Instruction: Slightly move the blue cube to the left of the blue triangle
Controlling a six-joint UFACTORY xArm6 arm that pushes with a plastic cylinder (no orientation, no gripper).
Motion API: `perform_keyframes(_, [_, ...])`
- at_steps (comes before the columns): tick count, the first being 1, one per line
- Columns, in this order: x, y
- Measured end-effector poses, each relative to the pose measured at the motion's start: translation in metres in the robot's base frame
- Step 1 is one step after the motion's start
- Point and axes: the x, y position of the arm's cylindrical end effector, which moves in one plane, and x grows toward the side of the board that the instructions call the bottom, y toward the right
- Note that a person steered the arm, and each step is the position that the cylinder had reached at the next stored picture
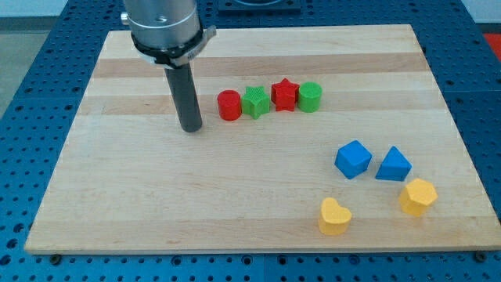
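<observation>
Wooden board (94,196) is the flat sliding surface, so all blocks sit loose on it. Arm (166,27) hangs straight down at the view's top left; no pincer, just a rod, nothing held. My tip (191,128) rests on the board, just left of the red cylinder (228,105), well apart from both blue blocks.

Row at top: red cylinder, green star (255,102), red star (284,95), green cylinder (310,96), close-packed.

Blue cube (353,159) already sits just left of the blue triangle (393,165), narrow gap. Yellow hexagon (417,197) and yellow heart (334,217) lie below them.

Judgement: push not started; tip must travel down-right first.
</observation>
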Motion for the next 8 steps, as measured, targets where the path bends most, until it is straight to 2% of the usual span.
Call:
perform_keyframes(2, [-0.016,0.032])
perform_keyframes(4, [-0.014,0.023])
perform_keyframes(5, [0.020,0.043])
perform_keyframes(7, [0.020,0.147])
perform_keyframes(8, [0.041,0.183])
